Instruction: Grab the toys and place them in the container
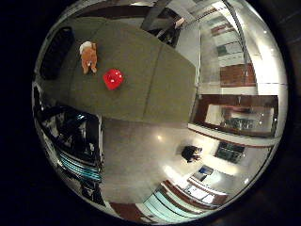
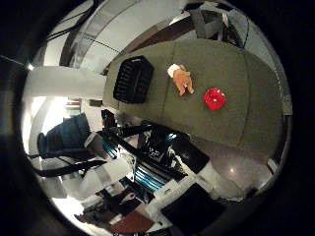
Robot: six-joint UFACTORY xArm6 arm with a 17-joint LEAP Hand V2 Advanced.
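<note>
- a wide olive-green table (image 2: 236,73) fills the middle of the room, and everything for the job sits on its top.
- the black container (image 2: 133,78), a slatted crate, stands at one end of the table, close to the edge.
- an orange and white plush toy (image 2: 182,78) lies flat on the table, just beside the container but not touching it.
- a red toy (image 2: 214,98), blocky with pale spots, sits on the table a little past the plush toy, on the side away from the container; the two toys lie apart.
- both toys are outside the container, out on the open cloth.
- the hand (image 2: 162,157) hangs well off the table, beyond its long edge, with black, white and teal parts showing between the palm and the floor.
- from here i cannot tell whether its fingers are spread or curled; nothing is seen held in them.
- a shiny pale floor (image 1: 136,155) runs alongside the table, with a small dark object (image 1: 191,153) resting on it well away from the table.
</note>
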